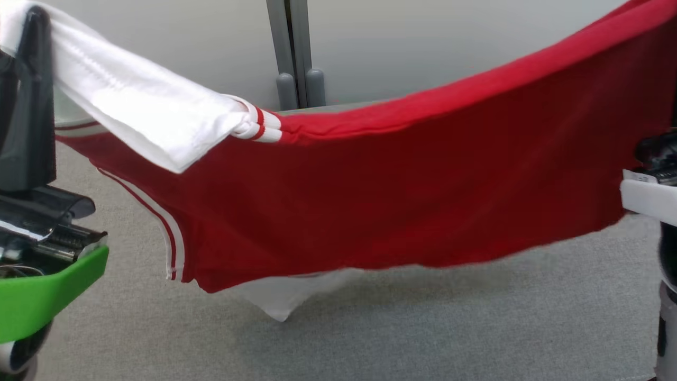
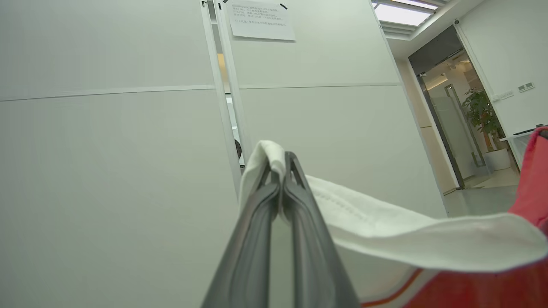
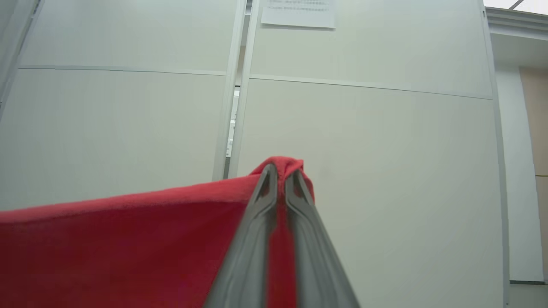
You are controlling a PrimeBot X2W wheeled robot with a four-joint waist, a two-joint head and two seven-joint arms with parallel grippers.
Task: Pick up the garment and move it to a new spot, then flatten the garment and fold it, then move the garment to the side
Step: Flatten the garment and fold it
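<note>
Grey felt surface [image 1: 476, 328] below; red-and-white shirt [image 1: 396, 201] is hanging stretched.
Left gripper [image 2: 280, 171] is clamping its white sleeve [image 1: 148, 111], right gripper [image 3: 280, 174] its red edge [image 3: 283, 162], long axis running between them.

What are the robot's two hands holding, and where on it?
One red and white garment, stretched between them: the left hand pinches its white part, the right hand a bunched red edge.
</note>
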